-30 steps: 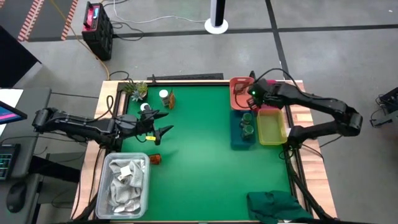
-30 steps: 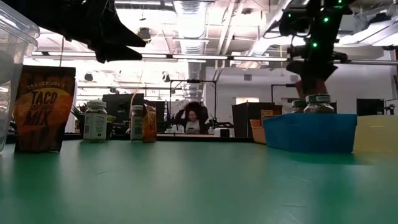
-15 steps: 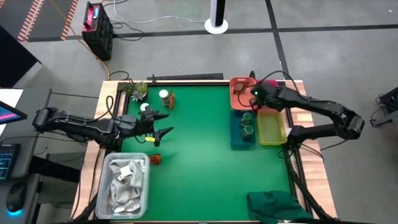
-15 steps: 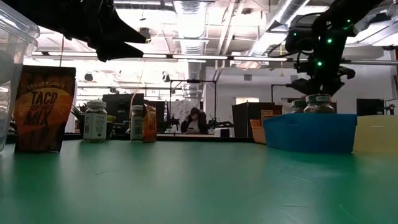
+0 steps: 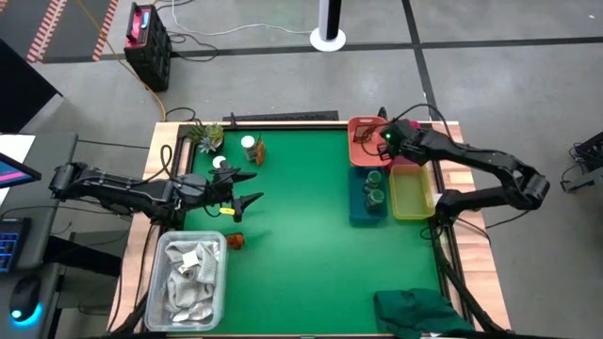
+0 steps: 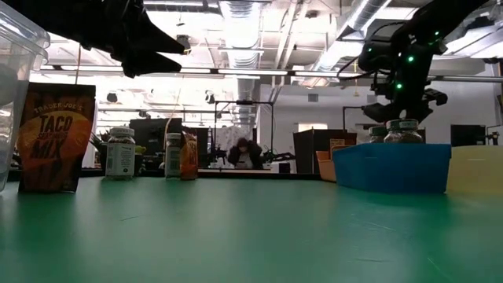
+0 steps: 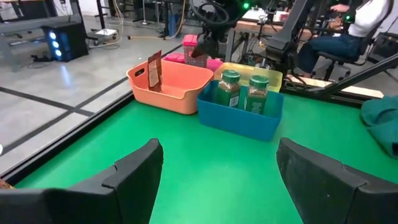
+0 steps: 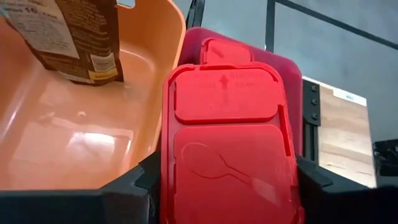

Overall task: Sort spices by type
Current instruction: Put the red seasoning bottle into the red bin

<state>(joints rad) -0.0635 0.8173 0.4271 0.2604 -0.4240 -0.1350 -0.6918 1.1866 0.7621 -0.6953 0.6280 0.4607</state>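
The right tool (image 5: 387, 141) grips a red-lidded spice box (image 8: 231, 152) above the pink bin (image 8: 249, 53), at the surface's two o'clock corner. It looks mid-placement; next, lower and release. The left tool (image 5: 247, 186) waits open at nine o'clock.

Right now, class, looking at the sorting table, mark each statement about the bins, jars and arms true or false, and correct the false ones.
1. Two green-capped jars stand in the blue bin. True.
2. The right end effector is empty. False: it is shut on a red-lidded spice tin.
3. The orange bin holds a brown packet. True.
4. The left end effector grips the taco mix packet. False: it is open and holds nothing.
5. The yellow bin is full of jars. False: it holds nothing visible.
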